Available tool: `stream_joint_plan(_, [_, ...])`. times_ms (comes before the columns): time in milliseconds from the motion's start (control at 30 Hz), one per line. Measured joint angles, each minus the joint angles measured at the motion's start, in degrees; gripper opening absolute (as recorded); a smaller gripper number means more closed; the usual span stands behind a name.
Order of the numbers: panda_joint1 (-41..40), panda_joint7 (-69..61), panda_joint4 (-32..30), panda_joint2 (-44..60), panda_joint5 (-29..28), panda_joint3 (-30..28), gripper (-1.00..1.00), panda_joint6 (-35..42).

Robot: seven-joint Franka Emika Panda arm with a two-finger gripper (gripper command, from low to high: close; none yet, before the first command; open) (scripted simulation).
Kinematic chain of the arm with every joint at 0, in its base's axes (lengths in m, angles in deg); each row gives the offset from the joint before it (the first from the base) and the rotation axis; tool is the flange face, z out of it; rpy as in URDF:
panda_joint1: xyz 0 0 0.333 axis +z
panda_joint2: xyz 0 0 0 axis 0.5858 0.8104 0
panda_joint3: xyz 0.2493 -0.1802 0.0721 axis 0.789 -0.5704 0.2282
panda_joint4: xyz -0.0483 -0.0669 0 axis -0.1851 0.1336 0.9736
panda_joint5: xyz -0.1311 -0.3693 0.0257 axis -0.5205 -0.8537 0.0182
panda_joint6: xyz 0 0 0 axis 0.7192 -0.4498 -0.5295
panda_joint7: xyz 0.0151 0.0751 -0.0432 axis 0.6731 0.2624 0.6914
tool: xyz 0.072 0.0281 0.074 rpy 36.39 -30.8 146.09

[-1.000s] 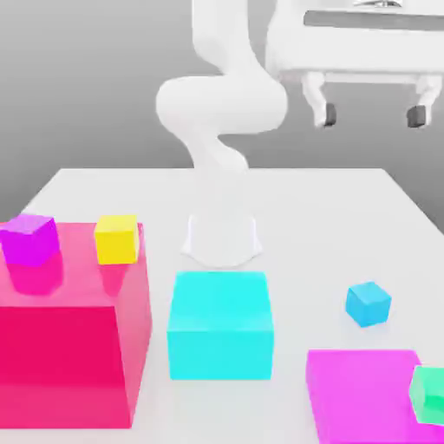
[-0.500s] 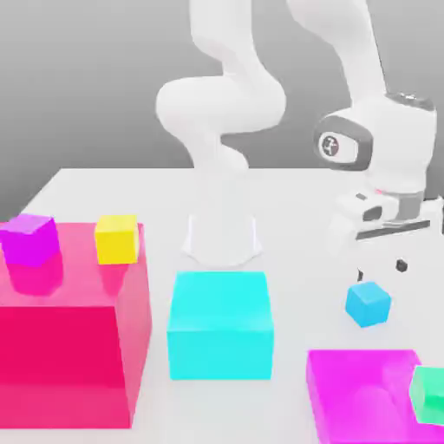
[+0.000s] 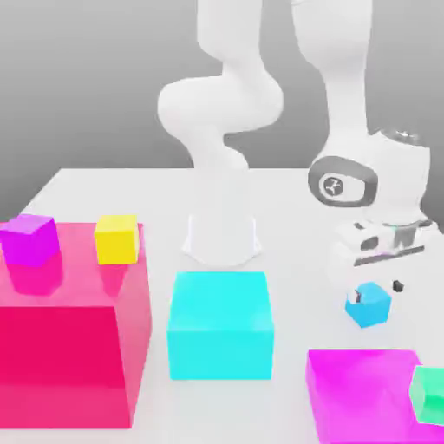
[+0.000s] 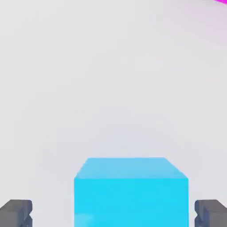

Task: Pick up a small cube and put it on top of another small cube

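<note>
Sky-blue cube sits on the white worktop, toward the exterior view's right, between the open fingers of the end effector, which hangs low over it; gaps show on both sides in the hand view, so neither finger touches. Nearest in the exterior view lie a magenta block carrying a green cube, a cyan block, and a red block topped by a purple cube and a yellow cube. Behind them stands the arm's base.
</note>
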Motion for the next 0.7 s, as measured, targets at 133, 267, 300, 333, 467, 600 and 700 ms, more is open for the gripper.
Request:
stream_joint_plan(133, [3.49, 1.65, 0.19, 1.74, -2.31, -4.14, -1.0, -1.45])
stream_joint_plan(267, [4.28, 2.16, 0.24, 2.16, -3.0, -5.08, -1.0, -1.9])
stream_joint_plan(300, [3.81, 1.93, 0.22, 1.89, -2.66, -4.52, -1.0, -1.67])
stream_joint_plan(333, [2.74, 1.3, 0.15, 1.28, -1.76, -3.2, -1.0, -1.18])
stream_joint_plan(467, [-2.58, -3.29, -0.43, -2.23, 4.63, 3.81, -1.0, 1.41])
stream_joint_plan(600, [-6.57, -9.29, -1.26, -6.07, 12.86, 9.88, -1.0, 4.01])
stream_joint_plan(700, [-8.11, -13.73, -1.94, -8.9, 18.92, 12.95, -1.0, 5.91])
